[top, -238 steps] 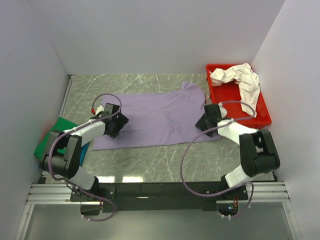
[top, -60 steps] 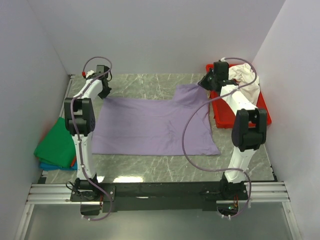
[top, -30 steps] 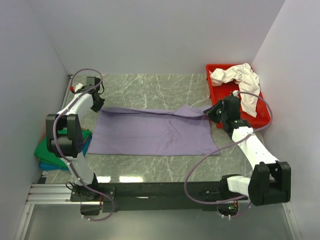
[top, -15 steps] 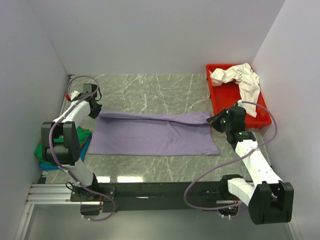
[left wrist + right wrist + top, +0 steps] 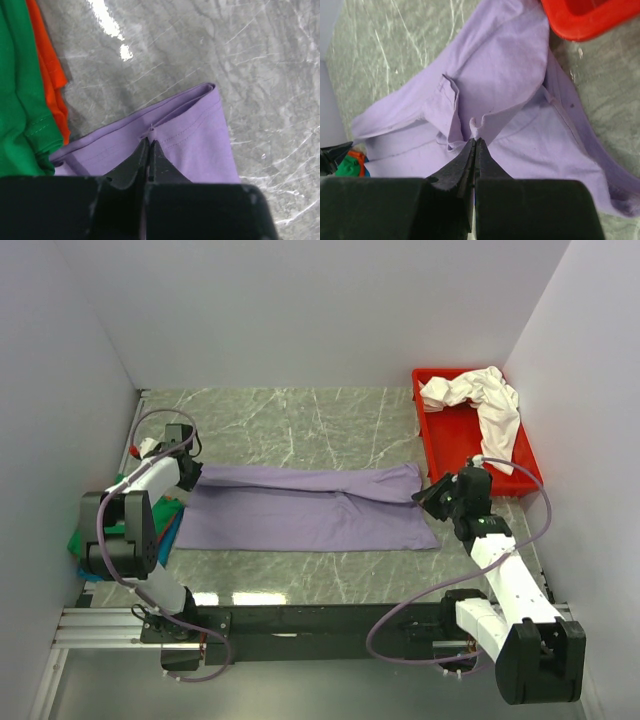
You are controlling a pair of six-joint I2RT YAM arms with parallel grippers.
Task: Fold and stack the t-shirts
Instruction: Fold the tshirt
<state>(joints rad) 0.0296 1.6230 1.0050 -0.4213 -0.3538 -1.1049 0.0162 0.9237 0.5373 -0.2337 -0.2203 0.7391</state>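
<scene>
The left fingers (image 5: 145, 152) and right fingers (image 5: 472, 151) are each pinched shut on an end of the lavender t-shirt (image 5: 310, 508). It lies across the middle of the worktop (image 5: 300, 420) with its far edge doubled over toward the near hem. To land this fold cleanly, I'd say both arms should travel evenly with the cloth taut between them, setting edge on edge before letting go.

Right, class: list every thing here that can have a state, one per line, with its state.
lavender shirt: partly folded on the table, pinched at both ends.
left hand: shut on the lavender shirt's edge.
right hand: shut on the lavender shirt.
white shirt: crumpled in the red tray.
green shirt: folded, lying flat.
orange shirt: folded, edge showing beside the green shirt.
</scene>
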